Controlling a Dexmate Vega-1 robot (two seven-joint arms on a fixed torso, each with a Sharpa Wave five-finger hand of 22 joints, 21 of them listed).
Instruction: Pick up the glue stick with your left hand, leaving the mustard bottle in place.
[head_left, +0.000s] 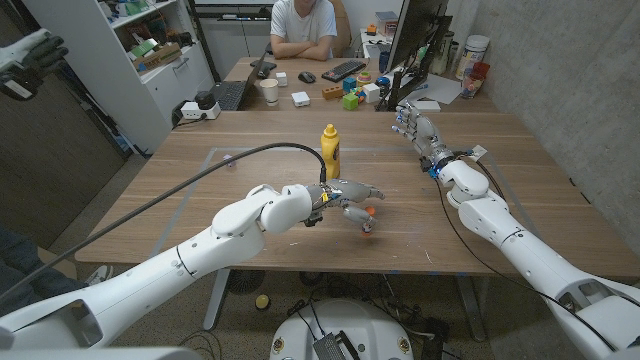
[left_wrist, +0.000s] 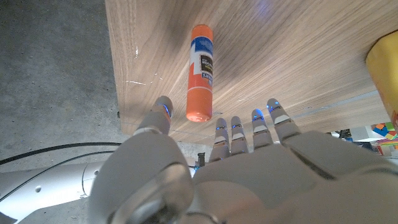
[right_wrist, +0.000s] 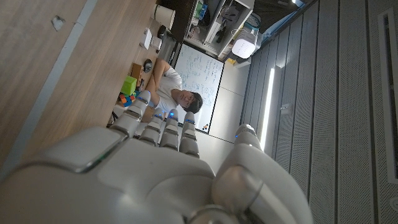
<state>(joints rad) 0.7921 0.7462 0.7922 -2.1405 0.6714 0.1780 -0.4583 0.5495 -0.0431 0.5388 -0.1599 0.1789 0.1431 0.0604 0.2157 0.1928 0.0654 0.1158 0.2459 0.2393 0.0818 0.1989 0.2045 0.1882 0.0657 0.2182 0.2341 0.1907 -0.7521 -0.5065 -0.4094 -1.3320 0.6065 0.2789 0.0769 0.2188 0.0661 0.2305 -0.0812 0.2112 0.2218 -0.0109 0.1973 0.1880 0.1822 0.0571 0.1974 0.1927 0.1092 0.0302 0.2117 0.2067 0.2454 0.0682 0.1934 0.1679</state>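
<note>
Hovering with fingers apart, the left hand (head_left: 345, 196) reaches over the orange cylindrical glue stick (head_left: 368, 220), yellow plastic mustard bottle (head_left: 330, 151) at its eleven o'clock.

Mustard bottle (head_left: 330, 151) stands behind glue stick (head_left: 368, 217) (apart); bare table (head_left: 480, 215) around.

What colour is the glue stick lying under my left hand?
Orange, with a blue, white and black label; the glue stick shows best in the left wrist view.
</note>
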